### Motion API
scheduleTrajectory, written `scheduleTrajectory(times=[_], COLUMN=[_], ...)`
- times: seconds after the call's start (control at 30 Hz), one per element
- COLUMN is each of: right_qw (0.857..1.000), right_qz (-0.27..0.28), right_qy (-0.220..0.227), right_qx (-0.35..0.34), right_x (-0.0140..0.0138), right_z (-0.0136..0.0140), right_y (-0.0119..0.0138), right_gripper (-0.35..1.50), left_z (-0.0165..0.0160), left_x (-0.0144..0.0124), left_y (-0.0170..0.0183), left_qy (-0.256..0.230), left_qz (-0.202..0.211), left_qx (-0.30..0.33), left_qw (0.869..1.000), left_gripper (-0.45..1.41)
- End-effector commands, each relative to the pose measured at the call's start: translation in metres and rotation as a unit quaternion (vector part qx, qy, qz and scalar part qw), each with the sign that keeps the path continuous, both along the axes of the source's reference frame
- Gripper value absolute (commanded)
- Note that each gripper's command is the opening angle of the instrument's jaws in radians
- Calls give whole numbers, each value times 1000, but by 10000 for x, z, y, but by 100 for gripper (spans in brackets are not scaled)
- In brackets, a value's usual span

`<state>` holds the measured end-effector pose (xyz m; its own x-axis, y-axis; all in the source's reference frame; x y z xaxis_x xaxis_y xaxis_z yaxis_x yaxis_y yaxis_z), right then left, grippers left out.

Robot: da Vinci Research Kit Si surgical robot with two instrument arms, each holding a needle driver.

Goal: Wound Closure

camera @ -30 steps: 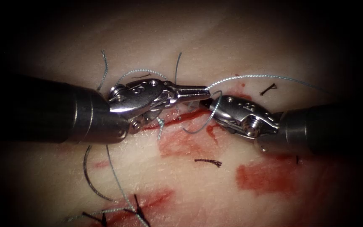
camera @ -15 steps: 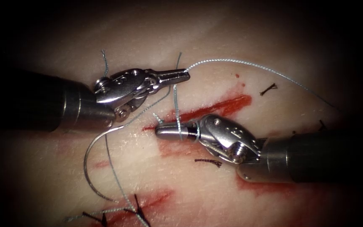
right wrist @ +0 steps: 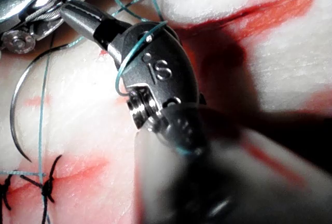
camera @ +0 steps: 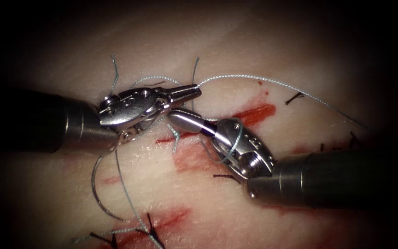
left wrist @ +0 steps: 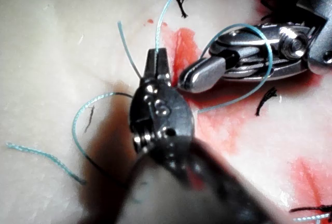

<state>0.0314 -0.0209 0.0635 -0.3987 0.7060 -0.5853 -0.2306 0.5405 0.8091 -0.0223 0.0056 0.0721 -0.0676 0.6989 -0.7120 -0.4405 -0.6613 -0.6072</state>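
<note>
My left tool point(camera: 194, 91) is shut on the pale blue thread point(camera: 263, 79), which arcs away to the right over the cut point(camera: 254, 114); its grip also shows in the left wrist view point(left wrist: 157, 58). My right tool point(camera: 176, 117) lies just below it, tip pointing left, jaws shut with nothing seen between them. A loop of thread point(camera: 229, 150) circles the right tool's wrist point(right wrist: 124, 68). The curved needle point(camera: 95, 184) lies free on the tissue left of the cut, held by neither tool, also seen in the right wrist view point(right wrist: 15, 115).
A finished stitch with dark knots point(camera: 148, 228) sits at the lower edge. Short dark cut ends of thread point(camera: 293, 97) point(camera: 229, 176) lie on the tissue. Red fluid point(camera: 194, 159) stains the tissue around the cut. A short blue tail point(camera: 176, 138) sticks up beside the cut.
The right tool has swung up and left toward the left tool's jaws, and the thread loop has slid back from its jaws onto its wrist. The left tool has shifted slightly down and left.
</note>
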Motion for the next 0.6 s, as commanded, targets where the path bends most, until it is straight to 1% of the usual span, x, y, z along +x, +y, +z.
scheduleTrajectory(times=[0.03, 0.07, 0.13, 0.23, 0.43, 0.53, 0.6], right_qw=[1000, 1000, 1000, 1000, 1000, 1000, 999], right_qz=[12, 19, 0, 1, -2, 4, 5], right_qy=[3, 5, 11, 6, -3, -16, -41], right_qx=[14, 21, 12, 8, 3, -6, -6], right_x=[9, 9, 8, 7, -5, -13, -19], right_z=[2, 2, 4, 5, 9, 10, 12], right_y=[-3, -3, -3, -3, 5, 11, 14], right_gripper=[-35, -35, -35, -35, -35, -35, -35], left_z=[6, 7, 7, 4, -1, -4, -8], left_x=[-5, -5, -6, -5, 10, 17, 20], left_y=[-3, -3, -4, -2, 3, 5, 6], left_qy=[5, 10, 12, 13, 21, 21, 20], left_qz=[1, 2, 0, 1, 13, 16, 18], left_qx=[0, 1, 1, 0, 2, 5, 7], left_qw=[1000, 1000, 1000, 1000, 1000, 1000, 1000], left_gripper=[-45, -45, -45, -45, -45, -45, -45])
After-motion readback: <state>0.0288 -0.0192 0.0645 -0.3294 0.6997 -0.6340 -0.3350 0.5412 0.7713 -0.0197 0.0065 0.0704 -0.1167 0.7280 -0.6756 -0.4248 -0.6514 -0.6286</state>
